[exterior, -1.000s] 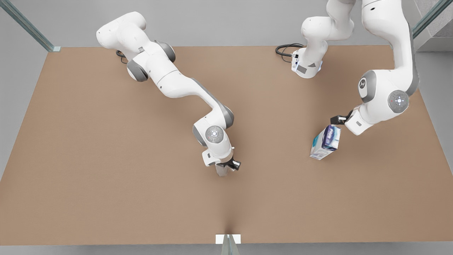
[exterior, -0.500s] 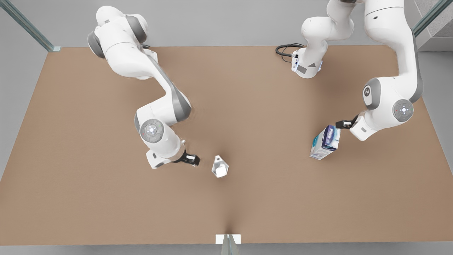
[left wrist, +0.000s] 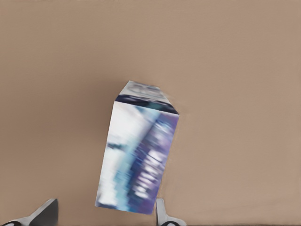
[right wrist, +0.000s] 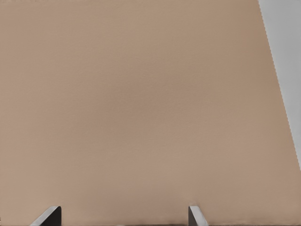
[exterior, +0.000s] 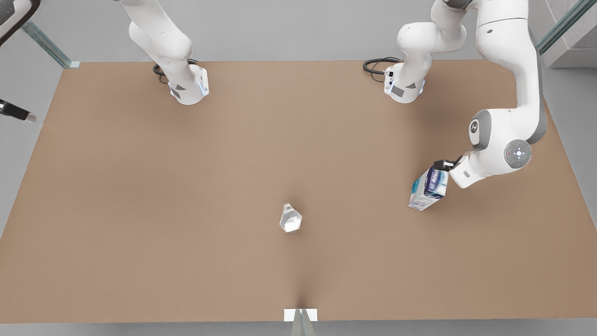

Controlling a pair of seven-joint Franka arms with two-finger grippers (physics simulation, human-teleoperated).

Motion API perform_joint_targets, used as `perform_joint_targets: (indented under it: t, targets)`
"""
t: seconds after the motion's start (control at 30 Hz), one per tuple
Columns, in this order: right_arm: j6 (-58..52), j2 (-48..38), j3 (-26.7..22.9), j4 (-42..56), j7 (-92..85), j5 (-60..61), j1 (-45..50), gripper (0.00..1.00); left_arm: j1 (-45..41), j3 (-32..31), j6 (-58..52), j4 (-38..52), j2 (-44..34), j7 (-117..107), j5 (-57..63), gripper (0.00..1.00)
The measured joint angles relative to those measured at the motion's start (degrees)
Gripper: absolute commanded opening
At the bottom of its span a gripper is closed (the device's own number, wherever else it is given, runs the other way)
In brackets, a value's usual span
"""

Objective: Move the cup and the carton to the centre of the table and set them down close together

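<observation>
The pale faceted cup (exterior: 290,219) stands alone near the middle of the brown table (exterior: 140,196), with no gripper near it. The blue, purple and white carton (exterior: 429,186) sits tilted towards the front view's right. My left gripper (exterior: 440,164) is at its upper end. In the left wrist view the carton (left wrist: 138,155) lies between the left gripper's (left wrist: 104,213) fingers, which are open; one fingertip (left wrist: 162,214) is at its side and the other is apart from it. My right gripper (exterior: 21,114) hangs open, high off the front view's left edge.
Both arm bases (exterior: 189,88) (exterior: 403,88) stand along the table's far edge with black cables (exterior: 375,65) beside them. A white tab (exterior: 301,315) marks the near edge. In the right wrist view the open right gripper (right wrist: 123,214) looks down on bare table and its edge (right wrist: 277,80).
My right gripper let go of the cup, which stays near the centre, and the arm swung up and away to the front view's left. My left gripper shifted slightly closer over the carton.
</observation>
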Motion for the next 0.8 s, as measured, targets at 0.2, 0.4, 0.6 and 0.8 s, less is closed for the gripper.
perform_joint_targets:
  t: [0.2,0.4,0.6,0.8]
  targets:
    - [2.37,4.94,-0.5,3.55,4.39,0.59,32.47,1.0,-0.03,-0.51,1.05,-0.19,1.07,-0.02,0.07,1.0]
    - [2.52,5.06,-0.56,3.34,4.48,0.91,30.28,1.0,-0.07,-0.59,1.9,-0.14,2.85,-0.02,0.1,1.0]
    - [2.52,5.46,-0.61,3.56,4.48,0.79,31.07,1.0,-0.01,-0.54,3.6,-0.19,5.24,-0.02,0.0,0.75]
    - [2.52,5.81,-0.62,3.87,4.48,0.93,31.01,1.0,-0.07,-0.6,3.26,0.03,5.22,-0.71,0.35,0.51]
